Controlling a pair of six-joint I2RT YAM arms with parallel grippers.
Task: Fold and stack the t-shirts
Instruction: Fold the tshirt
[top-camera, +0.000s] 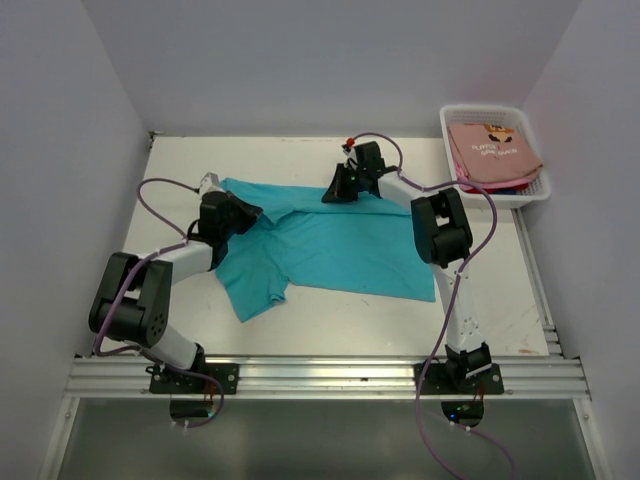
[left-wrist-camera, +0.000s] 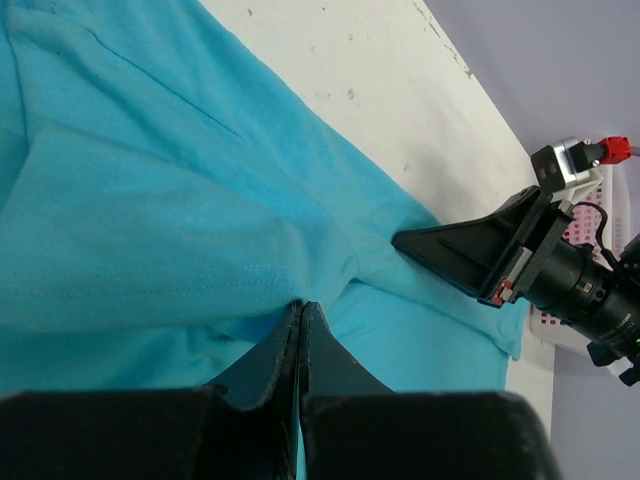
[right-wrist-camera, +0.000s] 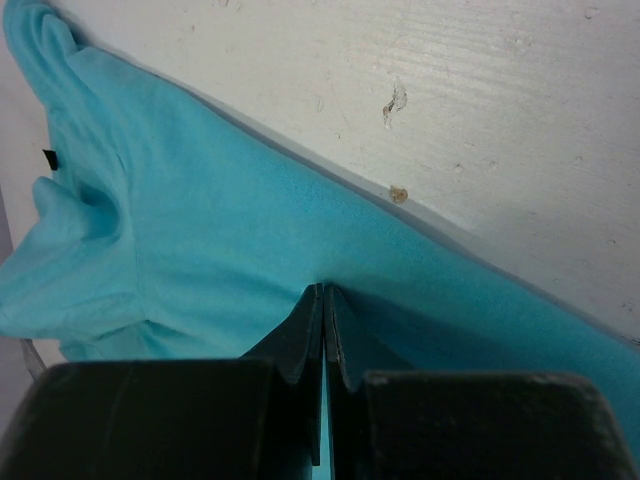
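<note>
A teal t-shirt lies spread across the middle of the table. My left gripper is shut on a fold of it near the shirt's far left part; the left wrist view shows the teal cloth bunched at the pinched fingertips. My right gripper is shut on the shirt's far edge, and the teal fabric puckers at its closed tips. A salmon-pink t-shirt with dark print lies in the white basket, with a blue edge beneath it.
The basket stands at the table's far right corner. White walls close in on the left, back and right. An aluminium rail runs along the near edge by the arm bases. The right gripper's body shows in the left wrist view.
</note>
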